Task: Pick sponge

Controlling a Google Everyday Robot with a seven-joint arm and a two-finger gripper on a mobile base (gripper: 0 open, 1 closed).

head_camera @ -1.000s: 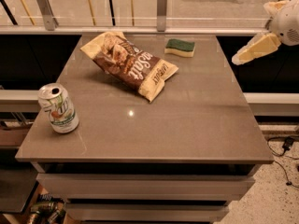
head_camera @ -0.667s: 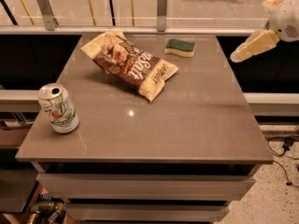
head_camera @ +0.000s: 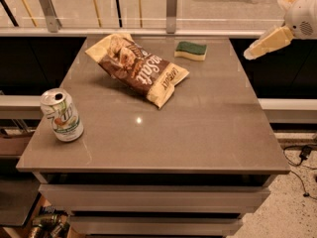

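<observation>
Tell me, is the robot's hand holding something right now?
No, nothing. The gripper hangs in the air beyond the right edge of the table, touching no object. The sponge lies untouched near the table's far edge.

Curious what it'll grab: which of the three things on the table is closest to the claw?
The green-topped sponge, near the far edge by the gripper hovering off-table; chip bag and can lie farther.

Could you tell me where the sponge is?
In the camera view, the sponge lies far back on the table, right of the chip bag; the gripper hovers beyond its right edge.
</observation>
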